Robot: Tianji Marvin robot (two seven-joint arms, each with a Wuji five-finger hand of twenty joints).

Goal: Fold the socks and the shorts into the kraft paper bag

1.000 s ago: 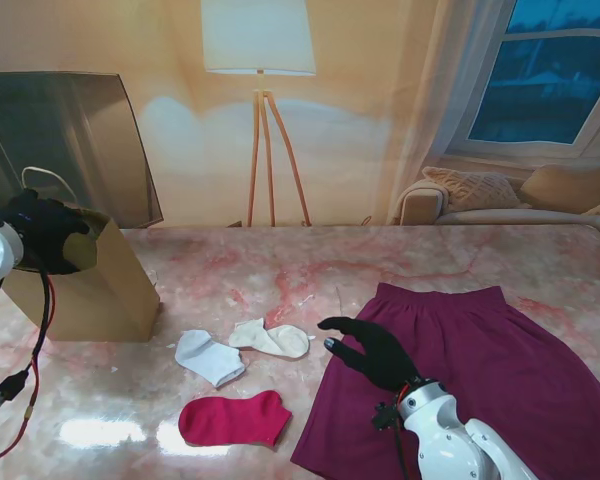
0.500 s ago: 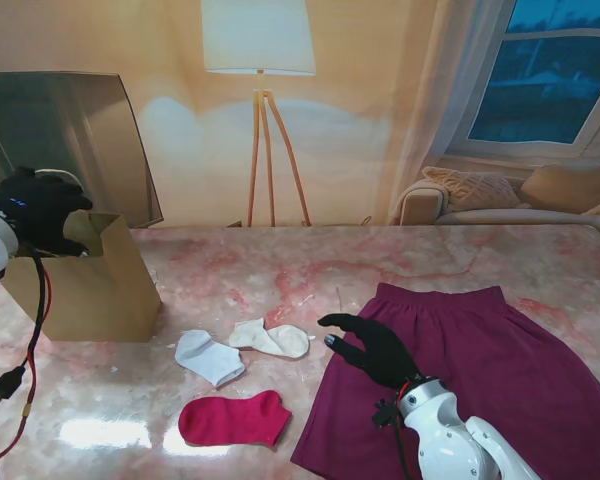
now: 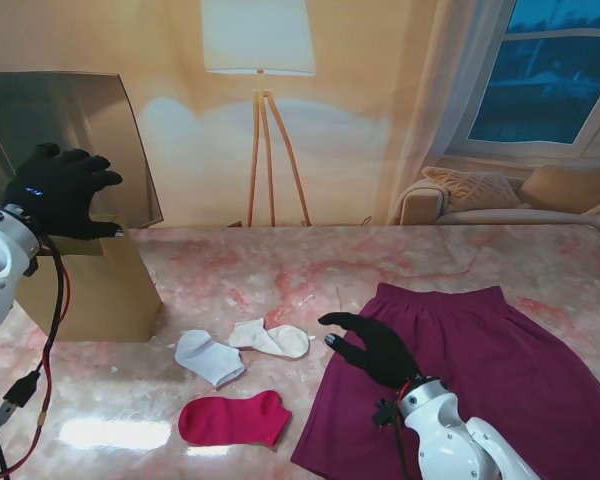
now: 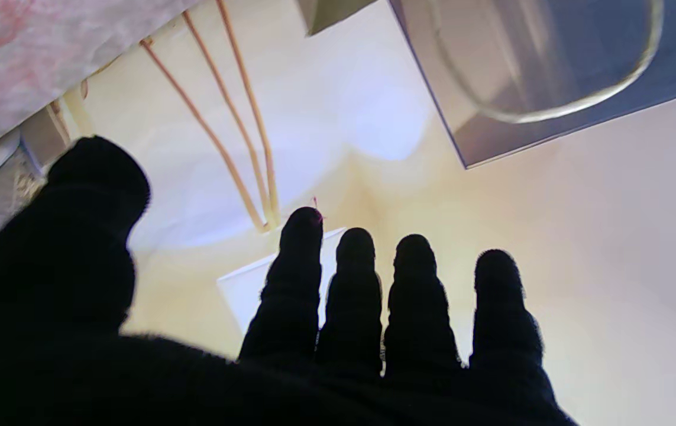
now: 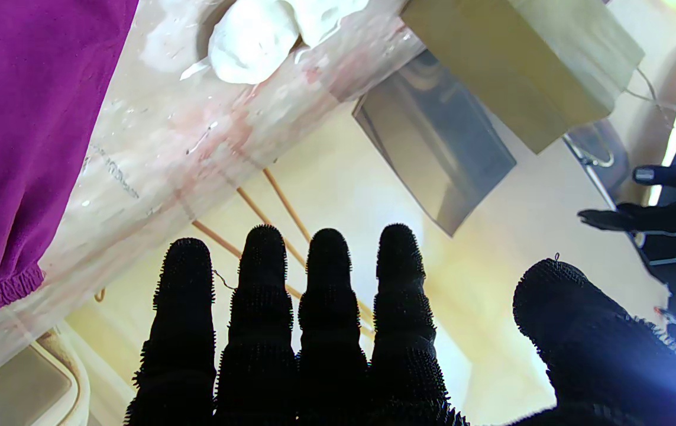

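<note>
Stock at this moment, from my remote seat:

- Left hand (image 3: 60,190): upper left of the frame, fingers spread, holding nothing; a second ago it sat down at the bag's mouth, now it has lifted clear above it
- Bag (image 3: 85,285): left side, standing open
- Right hand (image 3: 372,348): lower centre, fingers spread, empty, unmoved over the shorts' left edge
- Shorts (image 3: 480,370): lower right, flat, unfolded
- Socks: two white (image 3: 210,357) (image 3: 272,339), one red (image 3: 234,419), left of the shorts

My reading: bag readied, no folding begun
</note>
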